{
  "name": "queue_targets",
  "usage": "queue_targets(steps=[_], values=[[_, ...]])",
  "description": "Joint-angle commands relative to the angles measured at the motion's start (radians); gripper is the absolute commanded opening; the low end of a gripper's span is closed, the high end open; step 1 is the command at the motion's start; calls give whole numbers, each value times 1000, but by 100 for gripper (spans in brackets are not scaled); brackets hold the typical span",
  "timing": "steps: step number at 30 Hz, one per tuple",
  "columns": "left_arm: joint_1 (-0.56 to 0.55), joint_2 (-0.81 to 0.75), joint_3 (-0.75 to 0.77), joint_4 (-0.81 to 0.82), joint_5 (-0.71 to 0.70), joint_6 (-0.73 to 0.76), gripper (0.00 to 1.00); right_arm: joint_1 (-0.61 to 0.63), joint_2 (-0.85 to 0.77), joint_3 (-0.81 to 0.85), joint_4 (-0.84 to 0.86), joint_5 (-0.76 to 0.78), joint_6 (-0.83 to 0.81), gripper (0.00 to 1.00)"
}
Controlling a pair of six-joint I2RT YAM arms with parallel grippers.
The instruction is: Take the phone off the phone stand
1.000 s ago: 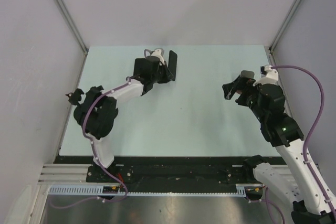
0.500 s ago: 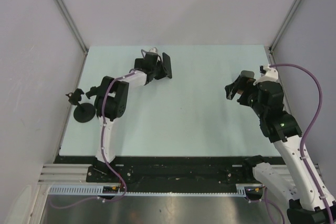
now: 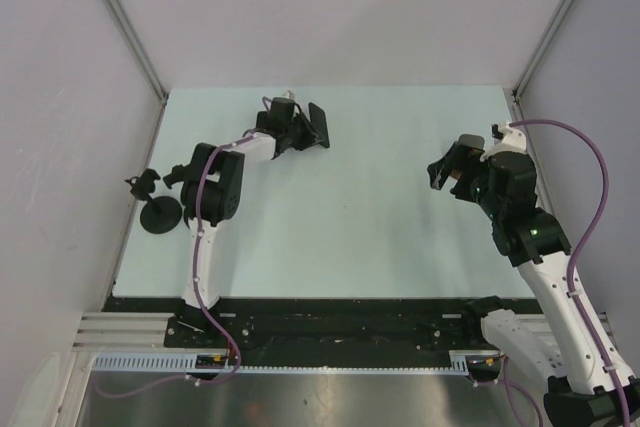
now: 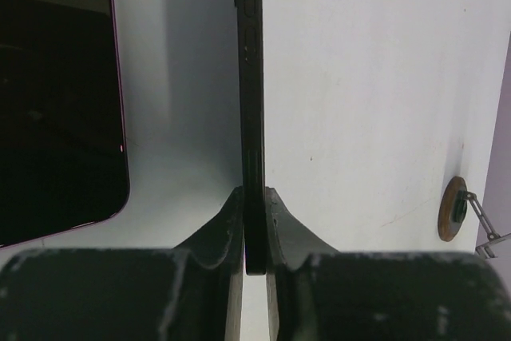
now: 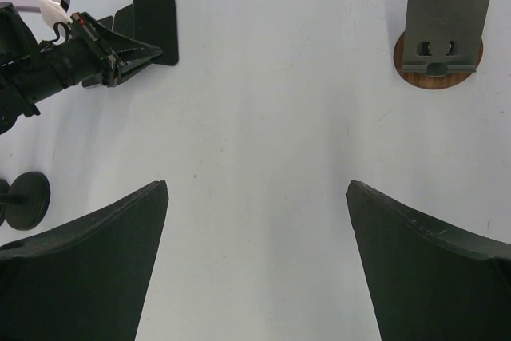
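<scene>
1. Phone (image 4: 252, 117), a slim dark slab. It shows edge-on in the left wrist view and stands on its long side over the far middle part of the desk, well apart from its stand. Whether its lower edge touches the desk I cannot tell.
2. The left hand (image 4: 254, 197) is clamped on the phone, one finger pressed flat to each broad face near one end. That grip likely keeps the slab from twisting while it is carried.
3. The pale, matte desk (image 3: 350, 217) is bare below the phone, so setting it down there looks unobstructed.
4. The phone stand (image 5: 441, 21), a grey upright plate on a round wooden base, sits empty at the far right. By this the removal looks done, with only the laying down left.
5. The right hand (image 5: 256, 185) hovers near the stand with its fingers wide apart and grips nothing, probably parked out of the way.
6. A black round-footed object (image 3: 158, 215) sits at the desk's left edge, beside the left arm and not involved.
</scene>
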Motion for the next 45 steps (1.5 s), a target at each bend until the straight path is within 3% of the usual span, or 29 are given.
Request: queue_targets(steps=[1, 11, 17, 29, 39, 45], values=[[15, -1, 6, 24, 44, -59, 19, -9, -3, 5, 35, -17, 3, 100], [39, -16, -32, 24, 59, -78, 30, -17, -9, -4, 35, -29, 15, 100], [59, -67, -92, 24, 21, -76, 30, -20, -14, -4, 35, -37, 15, 100], [59, -204, -175, 20, -53, 2, 59, -23, -19, -6, 32, -32, 12, 100], [-88, -191, -92, 21, -6, 142, 96, -24, -9, -7, 28, -32, 6, 100], [-125, -89, -3, 24, 15, 119, 100, -26, -20, -7, 17, -30, 9, 100]])
